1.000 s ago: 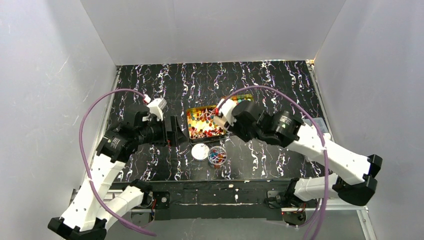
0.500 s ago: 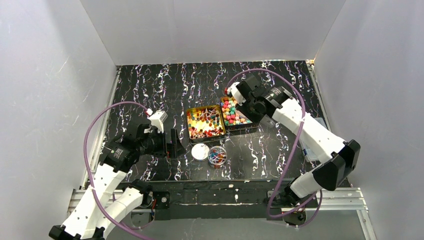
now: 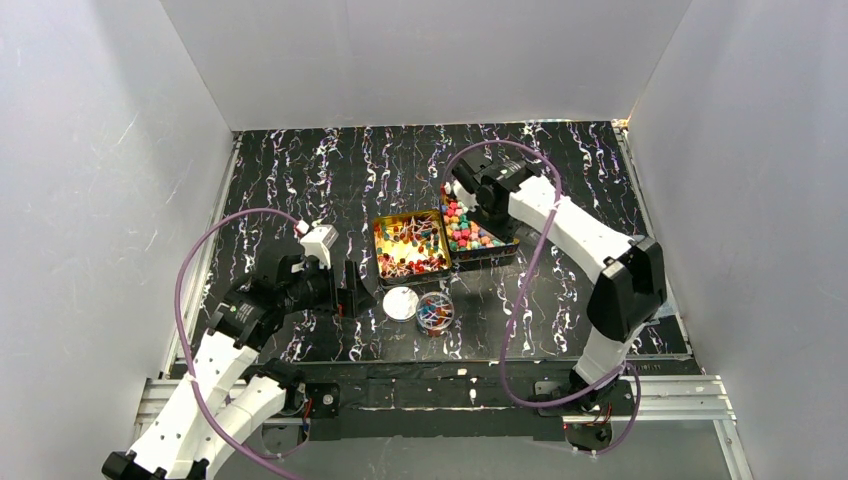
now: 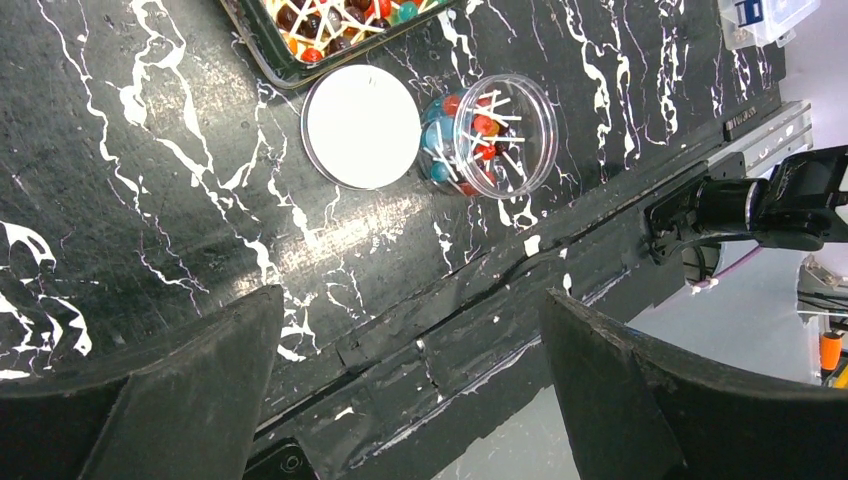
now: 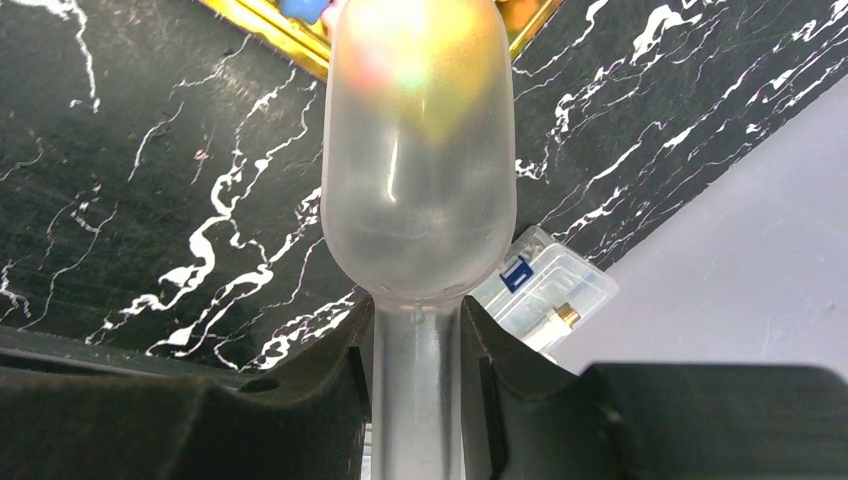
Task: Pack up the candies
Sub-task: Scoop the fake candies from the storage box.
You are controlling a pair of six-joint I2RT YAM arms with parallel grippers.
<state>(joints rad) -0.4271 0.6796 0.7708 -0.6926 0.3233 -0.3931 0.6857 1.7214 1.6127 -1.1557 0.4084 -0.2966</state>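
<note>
Two gold tins (image 3: 376,240) of candies (image 3: 410,252), one jar (image 3: 434,311), one lid (image 3: 400,303) mid-frame. My left gripper (image 4: 410,300) gapes empty; my right gripper (image 5: 415,340) clamps a clear scoop (image 5: 418,180).

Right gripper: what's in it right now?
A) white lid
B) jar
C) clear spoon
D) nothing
C: in the right wrist view the right gripper is clamped on the handle of the spoon, while the lid and jar lie loose in the left wrist view.
</note>
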